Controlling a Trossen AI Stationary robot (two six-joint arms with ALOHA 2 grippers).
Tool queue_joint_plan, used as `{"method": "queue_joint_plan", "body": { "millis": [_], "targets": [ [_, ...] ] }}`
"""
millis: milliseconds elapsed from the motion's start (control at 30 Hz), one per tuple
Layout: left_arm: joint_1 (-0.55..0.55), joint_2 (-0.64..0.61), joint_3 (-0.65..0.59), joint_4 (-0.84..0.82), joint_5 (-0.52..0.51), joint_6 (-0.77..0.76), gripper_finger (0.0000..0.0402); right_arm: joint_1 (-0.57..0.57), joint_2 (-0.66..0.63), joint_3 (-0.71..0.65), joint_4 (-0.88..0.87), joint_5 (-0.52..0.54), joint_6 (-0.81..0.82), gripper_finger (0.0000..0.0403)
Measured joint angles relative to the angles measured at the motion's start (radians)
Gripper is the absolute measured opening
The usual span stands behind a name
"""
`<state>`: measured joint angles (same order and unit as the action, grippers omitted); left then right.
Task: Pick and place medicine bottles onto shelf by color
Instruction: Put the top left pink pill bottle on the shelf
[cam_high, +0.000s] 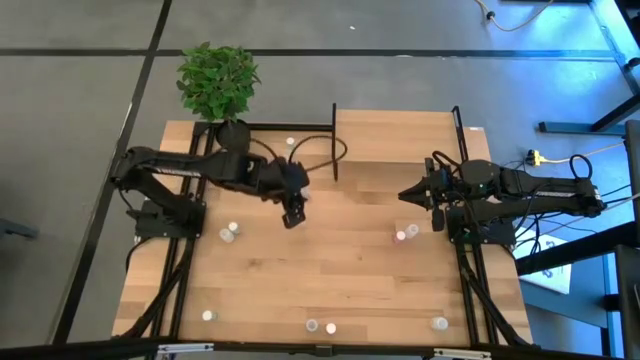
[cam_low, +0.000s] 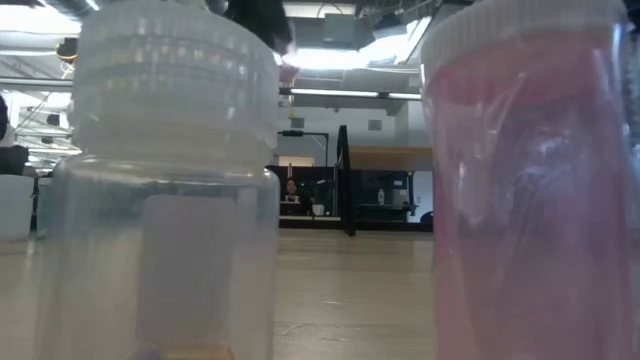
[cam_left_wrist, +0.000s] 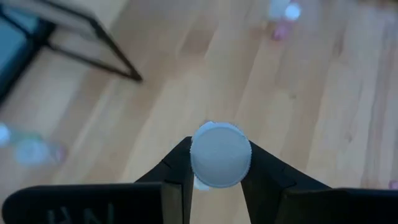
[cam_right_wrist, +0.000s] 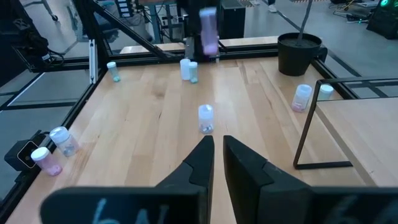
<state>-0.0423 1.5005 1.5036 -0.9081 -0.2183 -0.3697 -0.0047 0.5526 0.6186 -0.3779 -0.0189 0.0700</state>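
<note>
Here the left gripper (cam_high: 292, 217) pinches a white-capped bottle (cam_left_wrist: 220, 154) above mid-table, right gripper (cam_right_wrist: 216, 151) pressed together empty; next, probably, carriage to the shelf (cam_high: 400, 135) at far right.

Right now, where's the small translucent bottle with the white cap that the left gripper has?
In the high view the small translucent white-capped bottle is clamped in the left gripper, above the table's middle-left, just in front of the light-wood shelf and right of two loose bottles.
</note>
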Motion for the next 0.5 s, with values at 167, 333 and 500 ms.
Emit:
{"method": "queue_joint_plan", "body": {
  "millis": [167, 333, 500],
  "targets": [
    [0.052, 0.0, 0.071, 0.0, 0.043, 0.069, 0.0091, 0.0, 0.0, 0.0, 0.0, 0.0, 0.0, 0.0039],
    [0.102, 0.005, 0.119, -0.001, 0.107, 0.145, 0.0091, 0.0, 0.0, 0.0, 0.0, 0.0, 0.0, 0.0039],
    [0.145, 0.045, 0.179, 0.007, 0.139, 0.229, 0.0091, 0.0, 0.0, 0.0, 0.0, 0.0, 0.0, 0.0039]
  ]
}}
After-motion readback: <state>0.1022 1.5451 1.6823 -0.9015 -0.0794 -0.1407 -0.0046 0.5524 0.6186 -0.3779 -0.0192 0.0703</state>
